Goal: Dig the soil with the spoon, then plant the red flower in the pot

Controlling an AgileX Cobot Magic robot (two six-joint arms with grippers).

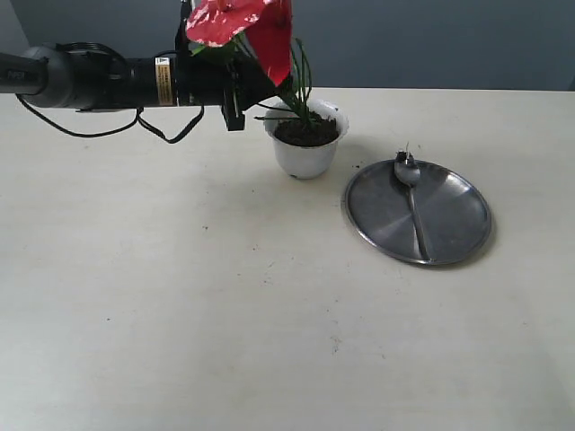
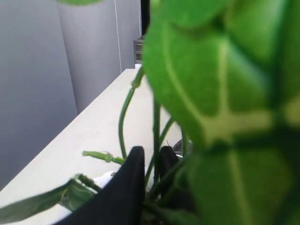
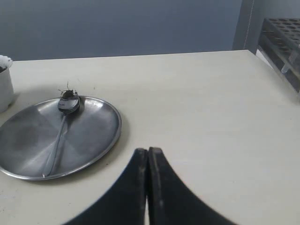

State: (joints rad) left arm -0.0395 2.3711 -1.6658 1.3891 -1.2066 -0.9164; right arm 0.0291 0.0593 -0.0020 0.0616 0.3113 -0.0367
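The flower (image 1: 269,36) stands with its stems in the soil (image 1: 307,133) of the pot (image 1: 305,154), leaning toward 11 o'clock so that the red bloom hangs outside the rim, over the arm. The left gripper (image 1: 269,88) reaches in from 9 o'clock, just above the rim. Its fingers (image 2: 133,178) are drawn in against the stems, one stem running up between them, so it appears clamped on the flower.

The lean is the worry. The bloom and leaves look heavy next to the thin stems, and how deep the stems sit cannot be told. If the fingers let go, the flower may tip out toward 11 o'clock. If the arm backs off while clamped, it would likely drag the stems out, scatter soil, or pull the light pot over.

At 4 o'clock from the pot lies the plate (image 1: 458,224). The spoon (image 1: 411,193) is on it, bowl at 11 o'clock with a crumb of soil, handle toward 6.

Only the left wrist view shows the stems between the fingers, though a leaf (image 2: 211,70) blocks much of it. Only the exterior view shows the lean and the stems entering the soil. The right wrist view alone shows the right gripper (image 3: 148,157), fingers together and empty, hovering over the table (image 3: 211,117) beyond the plate, well apart from the pot.
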